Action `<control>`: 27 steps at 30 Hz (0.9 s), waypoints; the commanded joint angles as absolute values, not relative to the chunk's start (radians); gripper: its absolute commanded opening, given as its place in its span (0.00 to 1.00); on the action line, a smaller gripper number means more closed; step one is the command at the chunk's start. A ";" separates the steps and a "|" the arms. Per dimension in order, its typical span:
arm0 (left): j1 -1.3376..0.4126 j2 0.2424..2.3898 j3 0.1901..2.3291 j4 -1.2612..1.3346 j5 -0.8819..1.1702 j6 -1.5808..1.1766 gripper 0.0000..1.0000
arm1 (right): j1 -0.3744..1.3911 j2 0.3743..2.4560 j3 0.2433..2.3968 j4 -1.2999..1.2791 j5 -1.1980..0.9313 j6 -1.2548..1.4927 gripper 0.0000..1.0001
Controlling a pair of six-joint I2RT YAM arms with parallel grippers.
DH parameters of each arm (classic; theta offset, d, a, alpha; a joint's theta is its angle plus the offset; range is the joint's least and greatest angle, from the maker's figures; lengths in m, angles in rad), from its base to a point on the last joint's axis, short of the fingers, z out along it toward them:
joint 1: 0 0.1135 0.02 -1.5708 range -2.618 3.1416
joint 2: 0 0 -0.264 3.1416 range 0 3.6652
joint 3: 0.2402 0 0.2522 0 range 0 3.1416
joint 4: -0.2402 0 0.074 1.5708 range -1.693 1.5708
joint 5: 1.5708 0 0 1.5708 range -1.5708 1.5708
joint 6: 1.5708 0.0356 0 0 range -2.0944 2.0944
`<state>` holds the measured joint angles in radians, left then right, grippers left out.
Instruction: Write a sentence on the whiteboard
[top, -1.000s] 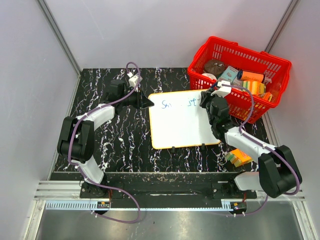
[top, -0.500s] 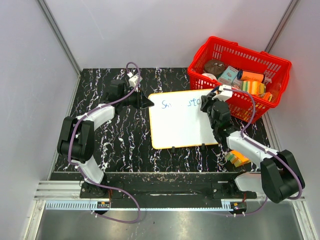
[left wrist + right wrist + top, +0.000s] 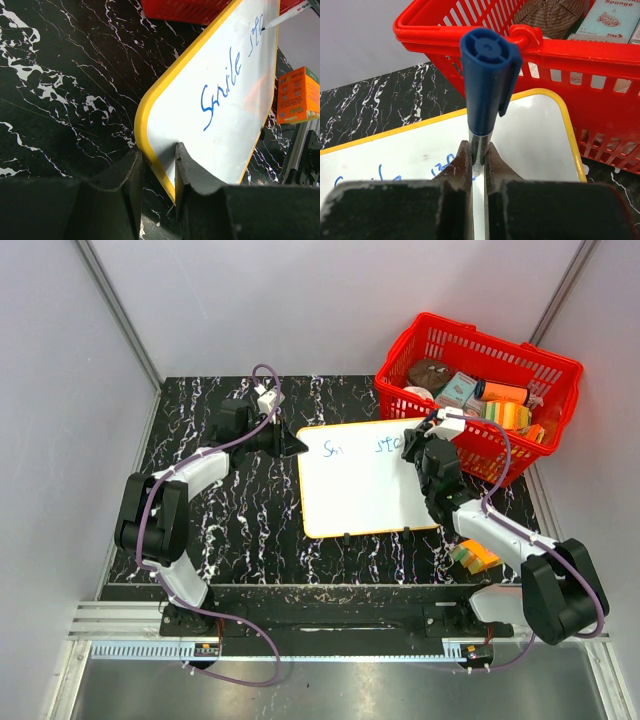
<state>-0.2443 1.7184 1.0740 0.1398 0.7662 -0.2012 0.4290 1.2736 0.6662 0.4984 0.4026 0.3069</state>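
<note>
Whiteboard (image 3: 365,485) edge is being clamped by the left gripper (image 3: 158,157). The right gripper (image 3: 477,150) is pinching a blue marker (image 3: 487,75), its tip resting by the blue sentence (image 3: 222,82), reading "Smile st". The board is propped at a slant on a black marbled table (image 3: 250,520), beside a red basket (image 3: 500,340).

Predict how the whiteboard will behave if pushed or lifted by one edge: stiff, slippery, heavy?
Probably stiff: the whiteboard stands tilted with a straight framed edge. Likely light, being thin, and apt to slide on the glossy table, which may be why the left gripper clamps its edge.
</note>
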 commanded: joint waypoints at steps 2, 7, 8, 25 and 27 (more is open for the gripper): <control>-0.307 1.786 1.048 0.026 0.629 -0.026 0.00 | 0.422 1.293 0.722 0.480 0.454 0.272 0.00; -0.307 1.786 1.049 0.025 0.627 -0.025 0.00 | 0.423 1.298 0.727 0.494 0.457 0.267 0.00; -0.307 1.786 1.049 0.023 0.629 -0.025 0.00 | 0.422 1.299 0.730 0.495 0.457 0.265 0.00; -0.308 1.786 1.051 0.021 0.626 -0.023 0.00 | 0.422 1.307 0.735 0.525 0.462 0.255 0.00; -0.308 1.786 1.052 0.021 0.627 -0.023 0.00 | 0.422 1.305 0.730 0.528 0.466 0.258 0.00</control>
